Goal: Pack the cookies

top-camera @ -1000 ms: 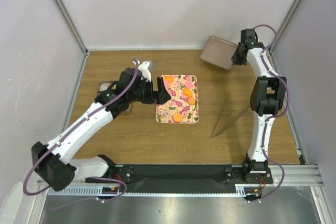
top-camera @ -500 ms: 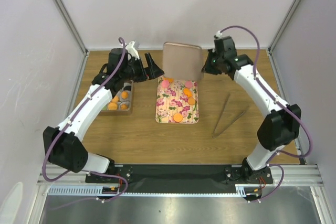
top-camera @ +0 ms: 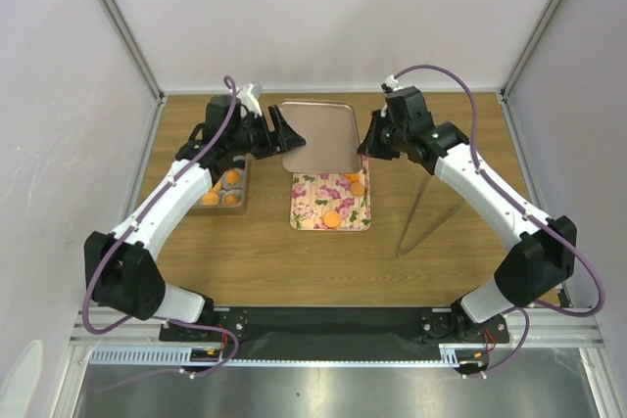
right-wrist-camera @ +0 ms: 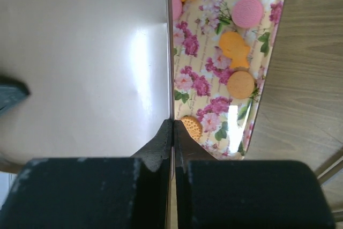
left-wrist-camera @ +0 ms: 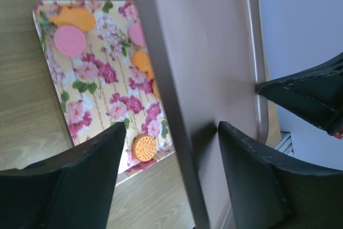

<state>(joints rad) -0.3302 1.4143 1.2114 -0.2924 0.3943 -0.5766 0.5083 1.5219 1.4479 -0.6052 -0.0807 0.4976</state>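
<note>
A flowered tray lies mid-table with orange cookies and pink ones on it. They also show in the left wrist view and the right wrist view. My right gripper is shut on the right edge of a mauve lid and holds it above the tray's far half. My left gripper is open, its fingers either side of the lid's left edge. The lid hides the far cookies.
A small box with paper cups and orange cookies sits left of the tray, under the left arm. Metal tongs lie on the table to the right. Grey walls close the back and sides.
My right arm swung the lid from the back right corner to over the tray's far half. My left gripper left the tray, went back and came to the lid's left edge.
</note>
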